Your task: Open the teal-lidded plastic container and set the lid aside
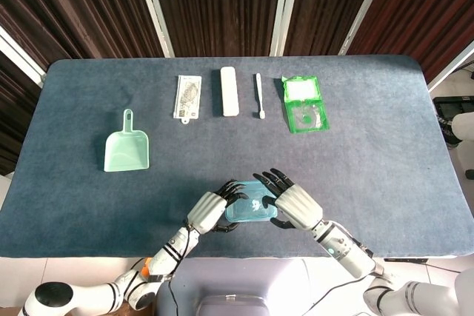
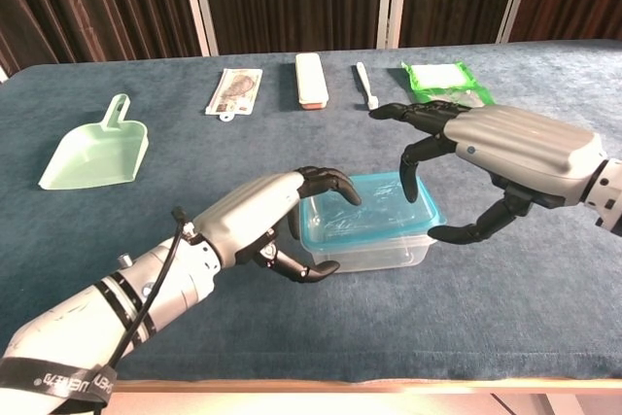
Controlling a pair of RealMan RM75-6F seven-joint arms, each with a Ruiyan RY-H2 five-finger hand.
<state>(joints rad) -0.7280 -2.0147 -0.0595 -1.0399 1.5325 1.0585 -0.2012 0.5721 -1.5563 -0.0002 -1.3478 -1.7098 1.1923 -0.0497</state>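
Bracing the container (image 2: 374,245) at the near table edge with curled left hand (image 2: 267,221) fingers, our right hand (image 2: 486,157) gripping the lid, we judge the teal lid (image 2: 369,211) barely lifting, removal pending.

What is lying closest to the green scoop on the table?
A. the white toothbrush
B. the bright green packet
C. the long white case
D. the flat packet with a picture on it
D. In the head view, the flat packet lies just right of the green scoop, nearer than the long white case, the white toothbrush or the bright green packet.
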